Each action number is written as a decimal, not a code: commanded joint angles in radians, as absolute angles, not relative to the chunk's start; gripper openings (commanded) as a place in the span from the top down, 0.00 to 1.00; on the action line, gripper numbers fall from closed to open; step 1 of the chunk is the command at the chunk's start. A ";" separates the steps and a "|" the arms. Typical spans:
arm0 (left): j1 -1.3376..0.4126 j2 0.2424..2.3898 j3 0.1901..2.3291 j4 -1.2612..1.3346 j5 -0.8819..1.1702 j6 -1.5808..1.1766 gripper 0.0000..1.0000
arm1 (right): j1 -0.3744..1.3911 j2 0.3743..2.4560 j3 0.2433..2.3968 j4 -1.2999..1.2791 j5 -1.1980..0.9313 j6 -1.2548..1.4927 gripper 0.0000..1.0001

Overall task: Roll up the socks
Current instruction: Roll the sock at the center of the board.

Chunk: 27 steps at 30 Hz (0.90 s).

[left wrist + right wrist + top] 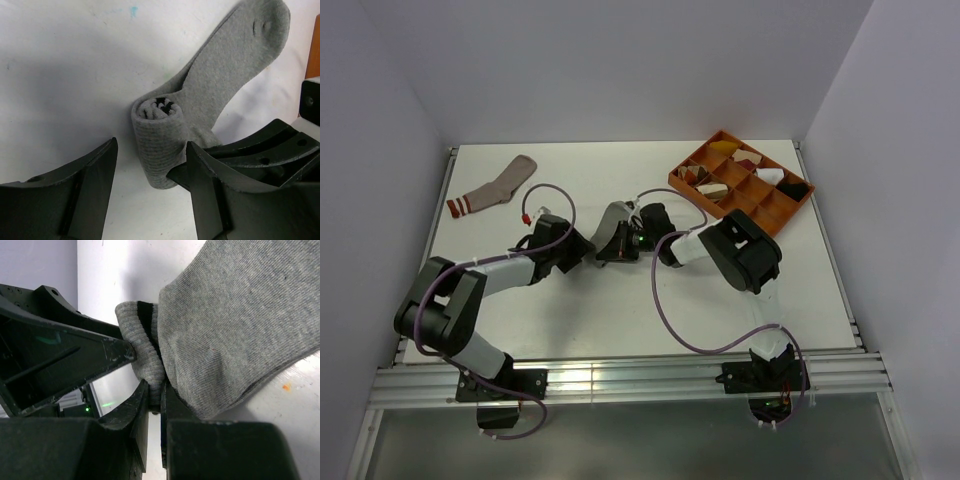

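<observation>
The grey sock lies near the middle of the counter. Its dark-striped cuff end is already wound into a short, loose roll, and the foot stretches flat away from it toward the toe. It is a soft, light knit with no stiffness, so it will sag and fold wherever it is lifted. The coil looks to have only cloth friction holding it, and I judge it would spring loose if let go or dragged. The right hand is closed on a pinch of the grey fabric at the roll, beside the black cuff stripes, with its fingers nearly meeting through the thin cloth. The left hand is open, its jaws standing either side of the roll. One finger is against or just beside the coil and the other is apart from it, so this hand grips nothing yet. The best hold, to my eye, is across the roll itself, squeezing the whole coil rather than a single layer, so that it can be turned along the flat foot without unwinding. Little force should be needed, and nothing here is fragile. The pinkish-tan sock lies flat and unrolled at the far left of the counter, well apart from the hands, and the orange divided tray sits at the far right.
</observation>
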State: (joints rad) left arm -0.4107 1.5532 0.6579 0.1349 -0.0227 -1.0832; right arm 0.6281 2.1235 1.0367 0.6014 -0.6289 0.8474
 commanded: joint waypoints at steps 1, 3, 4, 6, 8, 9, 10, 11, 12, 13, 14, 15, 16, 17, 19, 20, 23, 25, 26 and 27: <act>-0.423 1.568 0.655 0.164 -0.018 -1.092 0.38 | 0.629 2.152 1.058 0.500 -0.626 0.821 1.00; -0.423 1.577 0.653 0.160 -0.023 -1.095 0.42 | 0.629 2.154 1.066 0.492 -0.629 0.819 1.00; -0.423 1.581 0.652 0.153 -0.031 -1.095 0.43 | 0.629 2.154 1.066 0.492 -0.626 0.819 1.00; -0.423 1.589 0.652 0.144 -0.038 -1.097 0.47 | 0.629 2.152 1.066 0.486 -0.624 0.816 1.00; -0.423 1.594 0.650 0.138 -0.046 -1.100 0.51 | 0.627 2.152 1.068 0.483 -0.623 0.815 1.00; -0.423 1.595 0.649 0.137 -0.049 -1.100 0.50 | 0.627 2.154 1.069 0.476 -0.621 0.813 1.00; -0.423 1.598 0.649 0.133 -0.051 -1.101 0.51 | 0.627 2.155 1.072 0.471 -0.623 0.808 1.00; -0.423 1.600 0.649 0.127 -0.054 -1.100 0.58 | 0.627 2.157 1.072 0.471 -0.623 0.808 1.00; -0.423 1.603 0.656 0.123 -0.055 -1.098 0.61 | 0.627 2.157 1.071 0.472 -0.623 0.808 1.00; -0.423 1.606 0.658 0.118 -0.058 -1.094 0.63 | 0.627 2.154 1.072 0.468 -0.618 0.802 1.00; -0.423 1.606 0.661 0.106 -0.063 -1.092 0.71 | 0.627 2.152 1.074 0.462 -0.614 0.796 1.00; -0.423 1.612 0.669 0.098 -0.064 -1.088 0.76 | 0.627 2.143 1.072 0.453 -0.611 0.784 1.00; -0.423 1.615 0.673 0.091 -0.064 -1.083 0.84 | 0.627 2.137 1.077 0.443 -0.595 0.772 0.99; -0.423 1.620 0.687 0.077 -0.063 -1.077 0.88 | 0.627 2.129 1.083 0.401 -0.585 0.758 0.98; -0.423 1.635 0.704 0.051 -0.061 -1.058 1.00 | 0.629 2.091 1.091 0.368 -0.566 0.712 0.92; -0.423 1.638 0.722 0.038 -0.060 -1.051 1.00 | 0.630 2.076 1.094 0.333 -0.534 0.695 0.89; -0.423 1.646 0.767 -0.038 -0.070 -1.023 1.00 | 0.641 2.004 1.097 0.278 -0.464 0.608 0.75; -0.423 1.661 0.799 -0.113 -0.077 -0.991 1.00 | 0.652 1.941 1.080 0.275 -0.430 0.543 0.63; -0.423 1.667 0.836 -0.139 -0.080 -0.979 1.00 | 0.658 1.919 1.071 0.275 -0.411 0.519 0.60; -0.423 1.684 0.854 -0.167 -0.084 -0.959 1.00 | 0.669 1.880 1.063 0.281 -0.378 0.464 0.57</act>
State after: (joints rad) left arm -0.4309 1.6382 0.7982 0.0093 -0.0227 -1.0485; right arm 0.6514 2.0006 1.0794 0.3389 -0.4892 0.6250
